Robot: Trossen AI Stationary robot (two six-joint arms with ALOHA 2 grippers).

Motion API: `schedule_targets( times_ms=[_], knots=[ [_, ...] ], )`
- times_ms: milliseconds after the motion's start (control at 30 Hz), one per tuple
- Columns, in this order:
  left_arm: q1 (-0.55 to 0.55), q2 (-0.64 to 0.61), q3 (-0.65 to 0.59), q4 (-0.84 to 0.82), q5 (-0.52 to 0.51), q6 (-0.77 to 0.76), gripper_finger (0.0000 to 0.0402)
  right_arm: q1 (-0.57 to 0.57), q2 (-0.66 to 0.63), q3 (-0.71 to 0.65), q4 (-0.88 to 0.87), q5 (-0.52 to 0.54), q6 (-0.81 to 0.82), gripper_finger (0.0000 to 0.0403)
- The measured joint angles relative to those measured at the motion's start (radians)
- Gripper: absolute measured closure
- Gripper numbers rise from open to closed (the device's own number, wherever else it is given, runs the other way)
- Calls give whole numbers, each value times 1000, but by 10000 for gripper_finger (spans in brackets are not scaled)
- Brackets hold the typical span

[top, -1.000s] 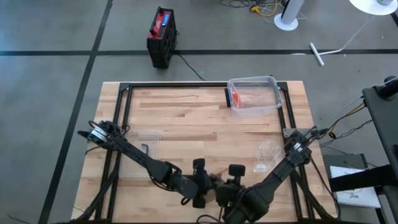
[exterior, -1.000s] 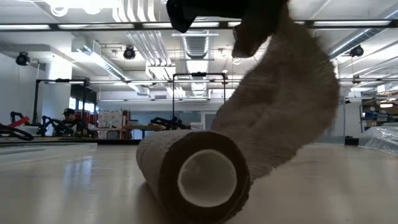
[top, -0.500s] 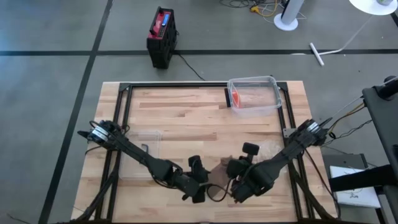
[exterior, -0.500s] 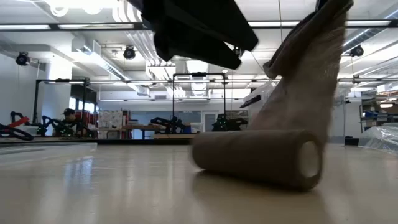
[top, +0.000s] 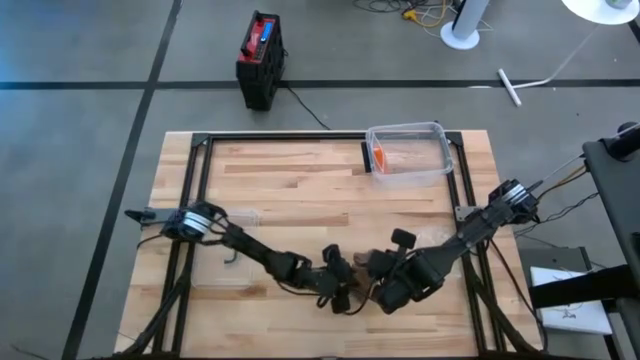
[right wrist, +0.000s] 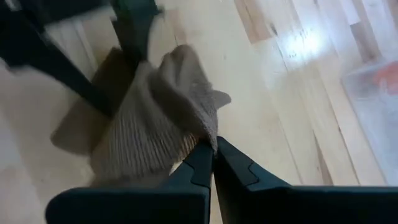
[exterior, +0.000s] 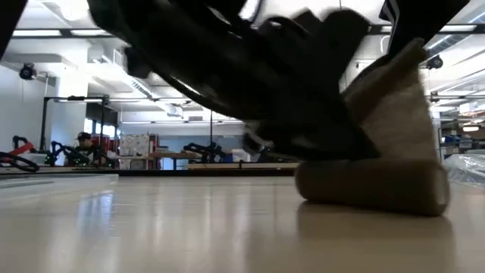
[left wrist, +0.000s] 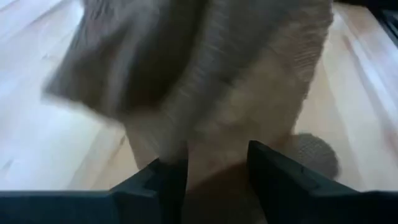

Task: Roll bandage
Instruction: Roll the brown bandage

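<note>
High view: we are looking down on the light wooden table (top: 300, 180), and both dark arms are meeting near its 6 o'clock edge. The tan, soft cloth bandage (top: 357, 281) is lying there, between the two grippers. In the low view we are seeing its rolled part (exterior: 371, 184) resting on the table top, with a loose strip going up from it.

The right gripper (right wrist: 213, 148) is sitting at about 3 o'clock from the bandage. Its two fingers are pressed together, pinching the loose end of the bandage and holding it up off the wood.

The left gripper (left wrist: 214, 163) is coming in from about 9 o'clock and is right at the bandage. Its fingers (left wrist: 171, 177) are standing a little apart, with the cloth right in front of them. We cannot tell if they are squeezing it or just touching it.

At about 1 o'clock on the table, a clear plastic box (top: 408, 153) with something orange inside is sitting well apart from the arms.
</note>
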Motion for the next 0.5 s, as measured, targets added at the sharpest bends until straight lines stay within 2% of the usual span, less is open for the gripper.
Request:
schedule_targets(
  times_ms=[67, 133, 333, 500],
  knots=[
    [10, 47, 42, -4, 23, -1, 249, -8, -1, -1, -2, 0, -2, 401],
    [21, 69, 77, -62, 98, -1, 258, -17, -3, -1, -18, 0, -2, 401],
    [19, 66, 114, -235, 232, -49, 291, -47, -20, -9, -232, 1, 23, 401],
    [-4, 64, 112, -261, 257, -75, 315, -76, -40, -66, -347, 3, 2, 401]
  ],
)
